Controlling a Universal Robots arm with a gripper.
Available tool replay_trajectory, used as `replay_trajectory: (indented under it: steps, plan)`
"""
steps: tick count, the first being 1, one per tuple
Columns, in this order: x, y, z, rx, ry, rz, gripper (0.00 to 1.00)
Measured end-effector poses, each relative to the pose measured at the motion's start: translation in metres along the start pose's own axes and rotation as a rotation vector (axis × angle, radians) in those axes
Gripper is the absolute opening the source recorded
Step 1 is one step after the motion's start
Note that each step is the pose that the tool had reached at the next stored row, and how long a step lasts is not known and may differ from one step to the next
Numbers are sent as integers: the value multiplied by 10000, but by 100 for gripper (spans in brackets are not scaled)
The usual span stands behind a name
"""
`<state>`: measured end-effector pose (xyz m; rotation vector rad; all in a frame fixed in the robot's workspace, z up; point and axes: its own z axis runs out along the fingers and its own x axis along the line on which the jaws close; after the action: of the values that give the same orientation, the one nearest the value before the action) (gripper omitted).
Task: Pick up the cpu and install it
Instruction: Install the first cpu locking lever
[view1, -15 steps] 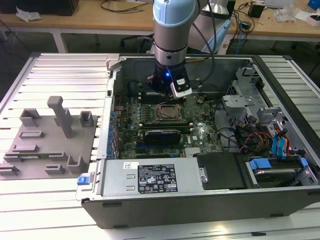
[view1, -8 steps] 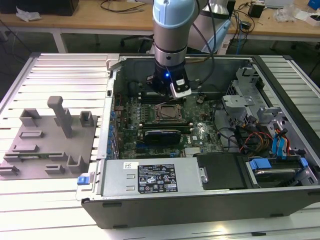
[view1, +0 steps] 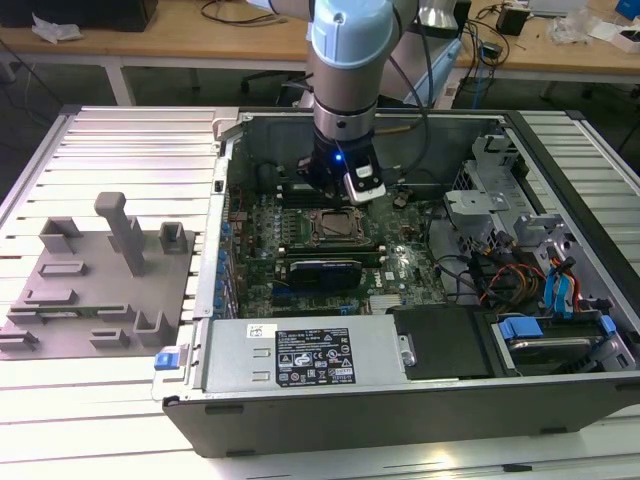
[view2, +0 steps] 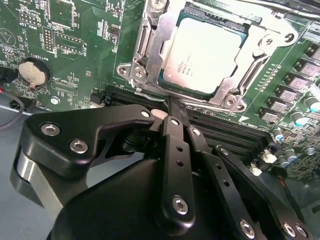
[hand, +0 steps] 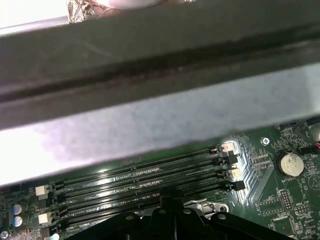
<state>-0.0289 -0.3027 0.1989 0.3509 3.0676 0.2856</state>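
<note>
Cpu (view2: 207, 55), faintly printed, sits in the socket frame (view2: 145, 65); gripper (view2: 172, 107) above looks closed, seemingly empty.

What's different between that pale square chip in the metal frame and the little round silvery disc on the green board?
In the second wrist view, the cpu is square and much larger; the coin battery is round and small. The cpu lies inside a metal socket frame; the battery sits in a black round holder. The gripper is nearer the cpu. Both look silvery and lie flat on the motherboard.
</note>
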Motion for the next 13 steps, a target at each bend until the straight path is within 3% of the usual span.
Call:
replay_trajectory:
  steps: [7,13]
  plan:
    - [-2,1,1,-1,-1,0,11]
    - [-3,14,-65,-1,0,-1,11]
